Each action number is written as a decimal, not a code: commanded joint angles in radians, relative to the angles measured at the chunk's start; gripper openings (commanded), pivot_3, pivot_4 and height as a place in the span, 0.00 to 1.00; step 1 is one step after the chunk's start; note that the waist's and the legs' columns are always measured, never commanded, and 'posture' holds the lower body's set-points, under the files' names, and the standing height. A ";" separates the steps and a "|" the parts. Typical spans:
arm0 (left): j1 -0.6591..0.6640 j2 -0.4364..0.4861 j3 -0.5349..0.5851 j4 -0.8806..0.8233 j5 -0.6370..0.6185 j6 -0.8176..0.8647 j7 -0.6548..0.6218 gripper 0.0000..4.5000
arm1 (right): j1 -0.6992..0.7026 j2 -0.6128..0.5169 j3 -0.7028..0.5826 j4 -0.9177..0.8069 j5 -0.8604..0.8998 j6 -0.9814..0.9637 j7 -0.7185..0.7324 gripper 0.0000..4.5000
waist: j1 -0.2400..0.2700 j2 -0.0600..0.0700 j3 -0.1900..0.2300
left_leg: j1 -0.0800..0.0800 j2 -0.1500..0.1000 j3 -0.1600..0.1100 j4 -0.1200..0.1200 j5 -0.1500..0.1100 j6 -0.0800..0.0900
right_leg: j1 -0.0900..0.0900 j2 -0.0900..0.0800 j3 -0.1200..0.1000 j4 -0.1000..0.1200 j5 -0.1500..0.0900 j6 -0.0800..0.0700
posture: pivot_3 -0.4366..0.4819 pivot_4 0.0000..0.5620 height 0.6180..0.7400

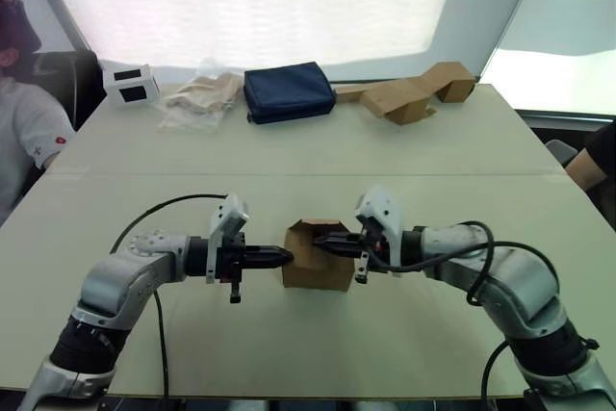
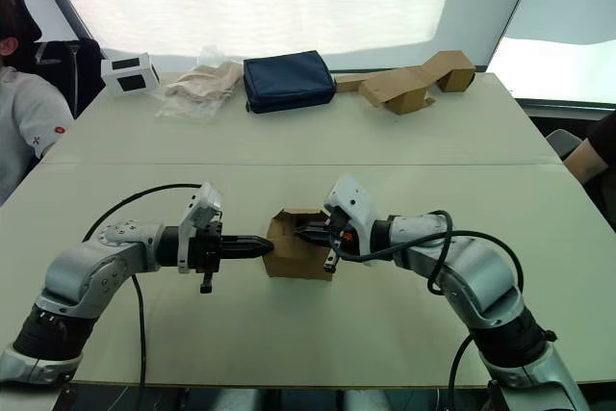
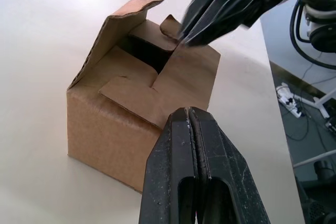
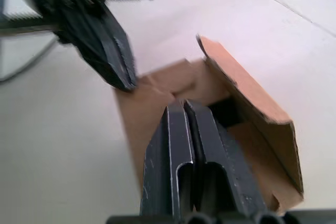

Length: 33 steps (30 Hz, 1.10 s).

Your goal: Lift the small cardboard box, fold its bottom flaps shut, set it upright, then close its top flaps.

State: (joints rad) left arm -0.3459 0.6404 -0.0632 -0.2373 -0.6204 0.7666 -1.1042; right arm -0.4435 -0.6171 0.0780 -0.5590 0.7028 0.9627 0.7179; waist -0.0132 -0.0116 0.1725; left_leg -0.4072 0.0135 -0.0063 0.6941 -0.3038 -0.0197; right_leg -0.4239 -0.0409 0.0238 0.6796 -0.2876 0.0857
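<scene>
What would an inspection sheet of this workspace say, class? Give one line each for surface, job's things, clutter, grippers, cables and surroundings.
Surface: pale table, a seam running across it.
Job's things: small cardboard box upright on the table; top flaps partly folded, one flap upright.
Clutter: navy pouch, plastic bag, white box, bent cardboard pieces, all at the far edge.
Grippers: left gripper shut, tip at the box's side; right gripper shut, tip over the top flaps.
Cables: black cable looping by the left arm.
Surroundings: person seated at left; bright window behind.
</scene>
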 commanded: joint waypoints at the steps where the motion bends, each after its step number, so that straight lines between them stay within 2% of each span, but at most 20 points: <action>1: 0.001 -0.003 -0.001 -0.012 -0.005 -0.018 0.002 0.00 | -0.047 0.006 -0.130 -0.011 0.111 0.034 -0.019 0.00 | 0.000 0.000 0.000 | 0.000 0.000 0.000 0.000 0.000 0.000 | 0.000 0.000 0.000 0.000 0.000 0.000 | 0.48 0.27 1.00; 3: 0.001 -0.006 -0.004 -0.014 -0.007 -0.019 0.004 0.00 | -0.076 0.019 -0.129 0.033 0.073 0.021 -0.060 0.00 | -0.002 0.000 0.000 | 0.000 0.000 0.000 0.000 0.000 0.000 | 0.000 0.000 0.000 0.000 0.000 0.000 | 0.48 0.27 1.00; 7: 0.007 -0.013 -0.009 -0.027 -0.010 -0.018 0.005 0.00 | -0.127 0.008 0.002 0.112 -0.093 -0.036 -0.110 0.00 | -0.003 0.000 0.000 | 0.000 0.000 0.000 0.000 0.000 0.000 | 0.000 0.000 0.000 0.000 0.000 0.000 | 0.48 0.27 1.00; 14: 0.015 -0.023 -0.013 -0.039 -0.009 -0.020 0.016 0.00 | -0.126 -0.009 0.137 0.109 -0.186 -0.074 -0.057 0.00 | -0.001 0.000 0.000 | 0.000 0.000 0.000 -0.001 0.000 0.000 | -0.001 0.000 0.000 -0.001 0.000 0.000 | 0.48 0.27 1.00; 20: 0.018 -0.029 -0.002 -0.039 -0.014 -0.017 0.033 0.00 | -0.084 -0.015 0.154 0.054 -0.186 -0.062 -0.032 0.00 | 0.000 0.000 0.000 | 0.000 0.000 0.000 -0.001 0.000 0.000 | 0.000 0.000 0.000 -0.001 0.000 0.000 | 0.48 0.27 1.00; 28: -0.055 -0.075 0.109 -0.010 -0.143 0.068 0.102 0.00 | -0.061 -0.007 0.169 0.053 -0.211 -0.071 -0.042 0.00 | -0.001 0.000 0.000 | 0.000 0.000 0.000 -0.001 0.000 0.000 | 0.000 0.000 0.000 -0.001 0.000 0.000 | 0.48 0.27 1.00; 33: -0.104 -0.123 0.078 0.041 -0.101 0.027 0.141 0.00 | -0.058 -0.008 0.168 0.050 -0.220 -0.071 -0.039 0.00 | 0.000 0.000 0.000 | 0.000 -0.001 0.000 -0.001 0.000 0.000 | 0.000 -0.001 0.000 -0.001 0.000 0.000 | 0.48 0.27 1.00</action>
State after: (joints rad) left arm -0.4383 0.5219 0.0199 -0.2024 -0.7369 0.8240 -0.9700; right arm -0.5031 -0.6262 0.2569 -0.4757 0.4890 0.9077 0.6756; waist -0.0133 -0.0116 0.1725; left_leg -0.4074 0.0126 -0.0061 0.6935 -0.3037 -0.0198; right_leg -0.4243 -0.0416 0.0237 0.6787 -0.2876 0.0859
